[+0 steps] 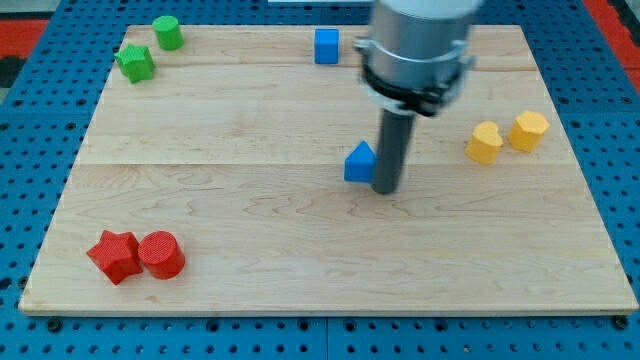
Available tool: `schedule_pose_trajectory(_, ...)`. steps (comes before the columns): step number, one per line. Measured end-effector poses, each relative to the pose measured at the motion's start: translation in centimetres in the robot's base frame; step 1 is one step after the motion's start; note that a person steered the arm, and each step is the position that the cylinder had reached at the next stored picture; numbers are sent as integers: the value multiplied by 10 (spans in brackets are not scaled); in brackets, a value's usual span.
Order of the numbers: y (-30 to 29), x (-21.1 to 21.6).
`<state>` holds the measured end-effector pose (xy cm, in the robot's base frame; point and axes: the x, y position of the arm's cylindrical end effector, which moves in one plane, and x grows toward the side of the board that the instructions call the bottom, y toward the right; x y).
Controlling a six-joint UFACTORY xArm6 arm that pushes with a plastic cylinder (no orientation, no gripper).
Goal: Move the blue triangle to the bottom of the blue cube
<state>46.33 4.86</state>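
Note:
The blue triangle (359,163) lies near the middle of the wooden board (300,250). The blue cube (326,46) sits near the view's top edge of the board, a little left of the triangle and well above it. My tip (386,189) rests on the board right beside the triangle's right side, touching it or nearly so. The rod rises from it to the grey arm body (415,50) at the view's top.
A green cylinder (167,32) and a green star-like block (134,64) sit at the top left. A red star-like block (113,255) and a red cylinder (161,254) sit at the bottom left. Two yellow blocks (485,142) (528,130) sit at the right.

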Motion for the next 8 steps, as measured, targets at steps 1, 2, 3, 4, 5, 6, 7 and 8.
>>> schedule_pose_trajectory(1, -40, -19)
schedule_pose_trajectory(2, -40, -35)
schedule_pose_trajectory(3, 1, -70)
schedule_pose_trajectory(4, 8, -109)
schedule_pose_trajectory(5, -36, -103)
schedule_pose_trajectory(6, -47, -100)
schedule_pose_trajectory(7, -54, -122)
schedule_pose_trajectory(8, -64, -153)
